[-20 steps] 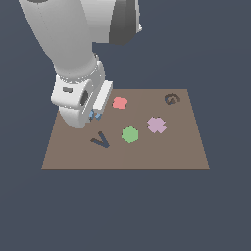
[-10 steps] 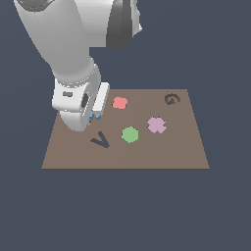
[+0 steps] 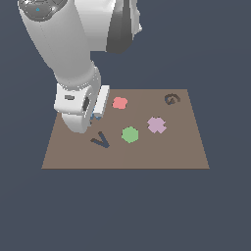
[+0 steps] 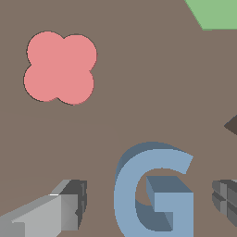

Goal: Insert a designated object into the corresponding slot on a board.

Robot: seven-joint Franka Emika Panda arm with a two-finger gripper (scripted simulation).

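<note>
Wrist view: my gripper [image 4: 148,203] stands wide, one finger on each side of the blue G block [image 4: 155,194], neither pad visibly touching it. The block lies flat on the brown board [image 3: 162,157], near the corner at the exterior view's left, almost hidden there under the arm's hand. I judge it rigid, light and smooth-sided, so it may slip or twist if pinched off-centre; I would close across its straight outer flanks, low on the walls, not across the open mouth of the letter.

Count, exterior view: one board; one loose shape, the blue G; three set flush in the board, namely one red four-lobed piece [image 3: 119,102], one green hexagon [image 3: 130,134], one pink cross [image 3: 156,125]; two dark recesses, the G-shaped slot [image 3: 172,99] at the far corner toward the exterior view's right, well apart from the block, and a V-shaped recess [image 3: 100,140] close by it.
</note>
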